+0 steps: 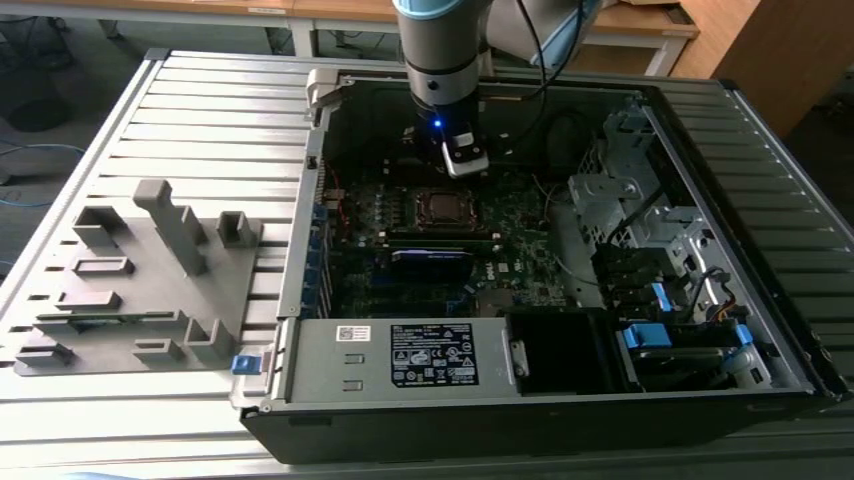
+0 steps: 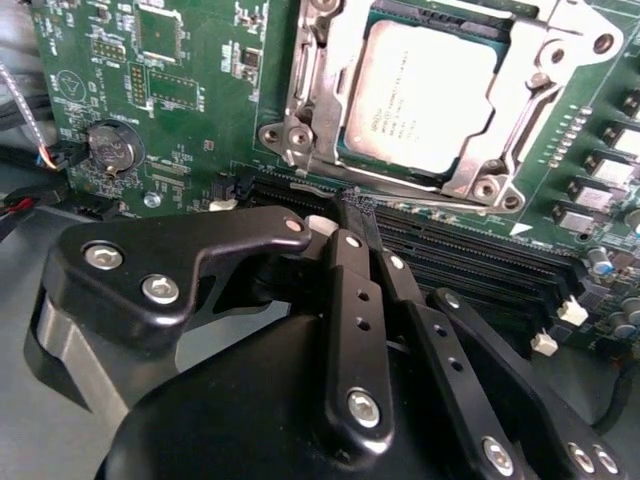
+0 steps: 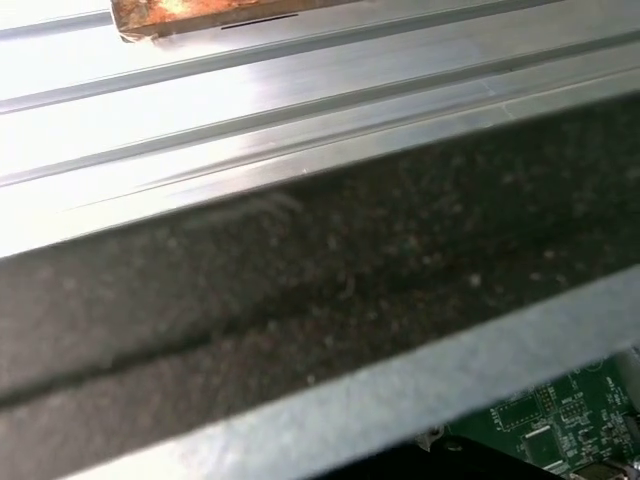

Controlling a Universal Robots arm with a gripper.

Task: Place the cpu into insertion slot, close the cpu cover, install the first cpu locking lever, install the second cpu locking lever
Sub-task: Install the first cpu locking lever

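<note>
Nearest the lens in the second wrist view is the gripper [image 2: 358,215], its black linkages across the lower half of the frame and its two fingers drawn together to a closed tip with nothing between them. That tip sits at centre frame over the long black memory slots [image 2: 470,265]. Just beyond it, toward the upper right of the frame, lies the insertion slot [image 2: 305,100] with the cpu [image 2: 425,95] already seated flat inside. The cpu cover [image 2: 520,120] is down around the chip as a silvery frame (whether either locking lever is latched I cannot tell).

In the first wrist view, a dark case wall [image 3: 320,290] runs across the frame, with a sliver of green motherboard [image 3: 560,430] at lower right.

In the exterior view, the arm [image 1: 441,50] drops from the top centre into the open computer case [image 1: 534,420]. Its white wrist end hangs directly above the socket at mid-frame, so the socket lies immediately below the wrist in the picture. A grey parts fixture [image 1: 134,280] sits at the left.
</note>
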